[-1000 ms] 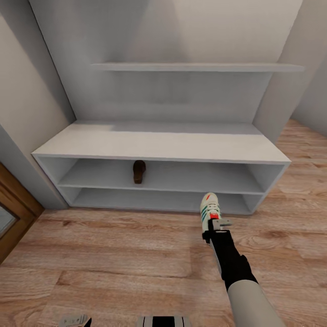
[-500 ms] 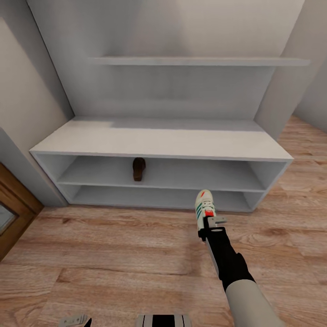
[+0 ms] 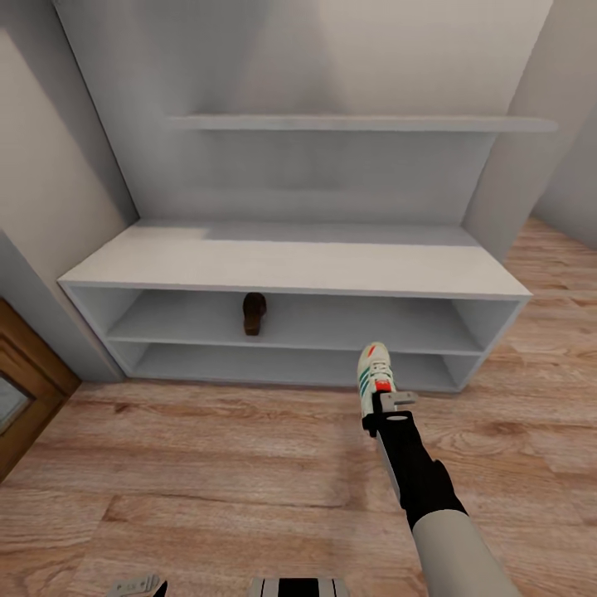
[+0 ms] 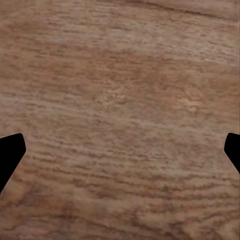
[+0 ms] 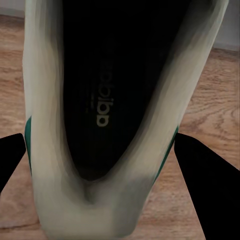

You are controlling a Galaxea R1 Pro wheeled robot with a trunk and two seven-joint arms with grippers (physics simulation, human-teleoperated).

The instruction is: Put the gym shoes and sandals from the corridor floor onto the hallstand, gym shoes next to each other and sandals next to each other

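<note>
Your right gripper (image 3: pixel 383 405) has its fingers clenched on one gym shoe (image 3: pixel 373 377), grasped at the heel, long axis pointing away toward the hallstand (image 3: pixel 290 269). The shoe hangs above the corridor floor (image 3: pixel 207 464), just near of the lower shelf opening, right of centre. One brown shoe (image 3: pixel 254 313) lies on the upper shelf, far left of the shoe. Left gripper (image 4: pixel 120 150): fingers released over bare floor

Grey walls (image 3: pixel 50 166), a wooden door (image 3: pixel 21 398) at the left

Open shelves (image 3: pixel 348 319), one brown shoe (image 3: pixel 254 313) inside
</note>
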